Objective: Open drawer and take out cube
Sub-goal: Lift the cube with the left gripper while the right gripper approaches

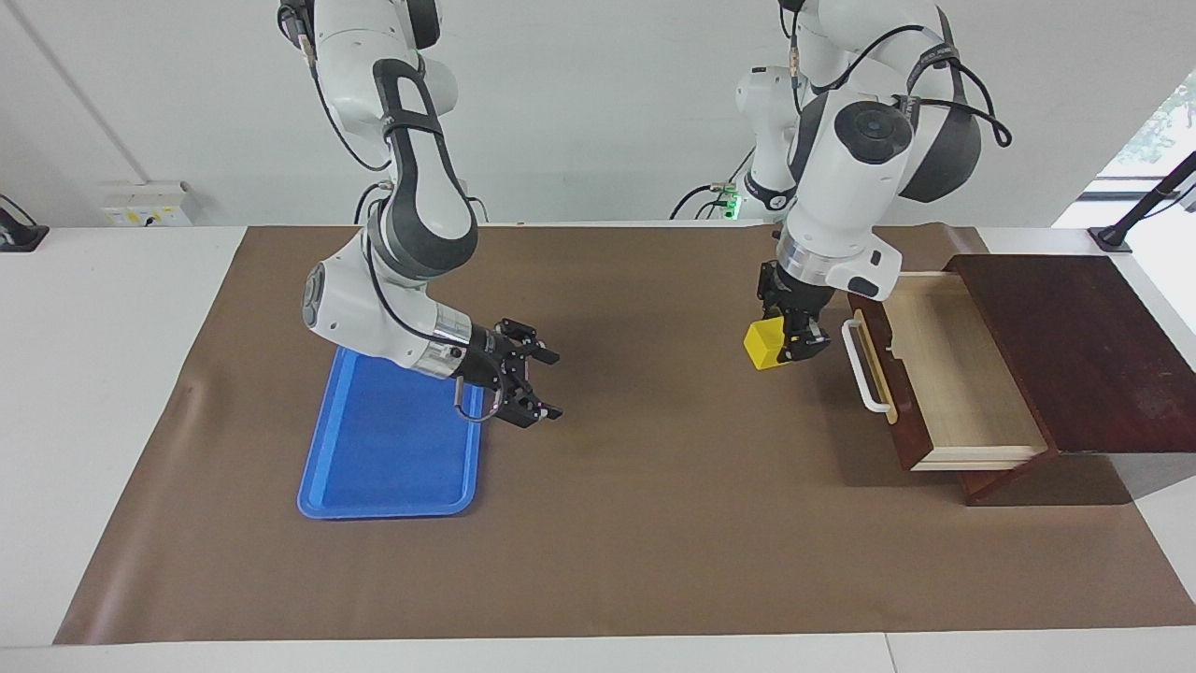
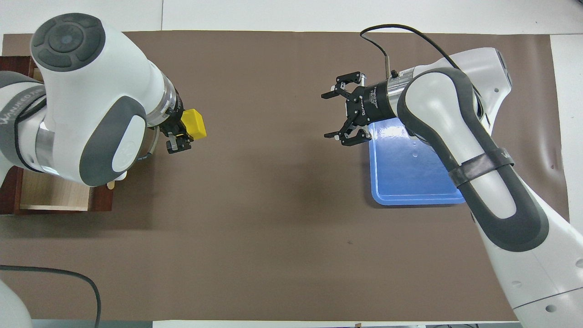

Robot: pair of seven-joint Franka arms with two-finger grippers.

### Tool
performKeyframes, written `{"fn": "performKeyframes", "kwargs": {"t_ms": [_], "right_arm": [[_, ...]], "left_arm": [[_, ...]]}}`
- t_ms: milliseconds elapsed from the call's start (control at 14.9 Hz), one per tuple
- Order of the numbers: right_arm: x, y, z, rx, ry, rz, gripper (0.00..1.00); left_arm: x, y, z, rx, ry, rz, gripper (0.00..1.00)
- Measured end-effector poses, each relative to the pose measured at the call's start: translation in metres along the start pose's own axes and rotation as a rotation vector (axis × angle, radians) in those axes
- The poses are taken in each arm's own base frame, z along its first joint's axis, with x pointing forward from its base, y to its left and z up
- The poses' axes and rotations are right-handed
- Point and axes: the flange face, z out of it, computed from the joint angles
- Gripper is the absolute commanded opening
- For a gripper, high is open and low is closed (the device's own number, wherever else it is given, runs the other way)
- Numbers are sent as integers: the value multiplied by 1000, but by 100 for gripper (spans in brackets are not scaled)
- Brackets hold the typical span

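The small yellow cube (image 1: 764,344) (image 2: 193,124) hangs in the air with my left gripper (image 1: 777,347) (image 2: 186,130) shut on it. Both are over the brown mat, just in front of the drawer's white handle (image 1: 864,369). The drawer (image 1: 948,388) (image 2: 54,197) stands pulled out of its dark cabinet, and its pale wooden floor is bare. In the overhead view the left arm covers most of the drawer. My right gripper (image 1: 548,383) (image 2: 328,116) waits open and holds nothing, over the edge of the blue tray that faces the middle of the table.
A blue plastic tray (image 1: 392,449) (image 2: 410,177) with nothing in it lies toward the right arm's end. The dark cabinet top (image 1: 1065,346) fills the left arm's end. A brown mat (image 1: 654,523) covers the table between them.
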Motion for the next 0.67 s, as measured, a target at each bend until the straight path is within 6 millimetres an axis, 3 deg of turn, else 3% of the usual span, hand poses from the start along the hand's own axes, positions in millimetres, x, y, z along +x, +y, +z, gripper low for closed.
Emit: {"fn": "performKeyframes", "kwargs": {"t_ms": [335, 670], "right_arm": [[-2, 1, 3, -5, 0, -3, 97], [-25, 6, 23, -2, 9, -24, 97]], "left_arm": [[-16, -4, 11, -5, -6, -38, 0], [-32, -12, 16, -15, -15, -44, 0]]}}
